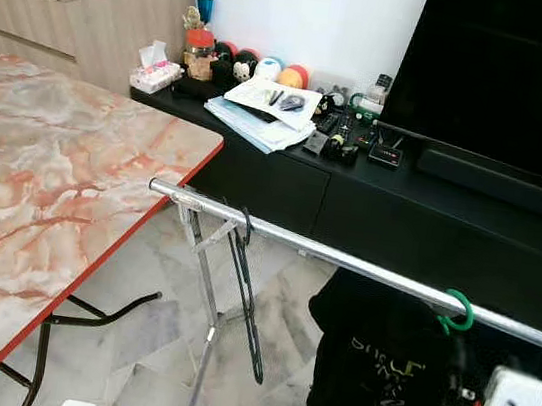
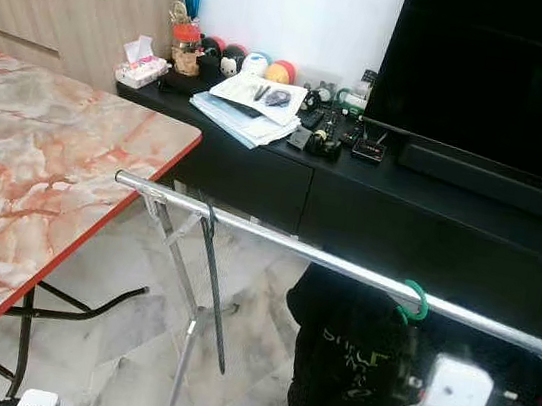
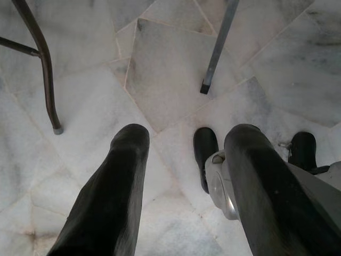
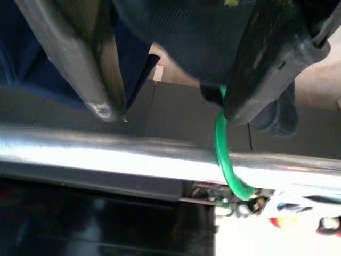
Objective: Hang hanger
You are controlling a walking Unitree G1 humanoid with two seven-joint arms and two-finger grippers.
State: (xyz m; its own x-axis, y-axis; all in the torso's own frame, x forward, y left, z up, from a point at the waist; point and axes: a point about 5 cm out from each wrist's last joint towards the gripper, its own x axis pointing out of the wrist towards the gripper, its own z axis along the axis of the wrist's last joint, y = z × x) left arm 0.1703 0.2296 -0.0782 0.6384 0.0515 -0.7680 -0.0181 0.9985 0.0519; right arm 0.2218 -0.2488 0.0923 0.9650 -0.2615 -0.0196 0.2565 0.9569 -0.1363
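Over the silver rail (image 1: 344,261) hooks the green hanger (image 1: 460,312), carrying a black garment (image 1: 379,370) with unreadable pale lettering. Right claw (image 4: 176,101) hangs released, its fingers (image 4: 266,64) apparently touching the hook. Left claw (image 3: 184,160) gapes empty above the floor (image 3: 170,69), beside the marble worktop (image 1: 42,181).

Shiny metal, polished stone, matt black plastic and cloth

The rail (image 1: 343,262) is bright, smooth metal; the green hook (image 4: 228,154) over it looks like glossy plastic, and the black garment (image 1: 379,370) below is matt cloth. The table (image 1: 40,191) has a glossy marbled top (red-edged), the floor (image 3: 170,64) is smooth veined stone, and the left gripper (image 3: 184,181) has matt black fingers.
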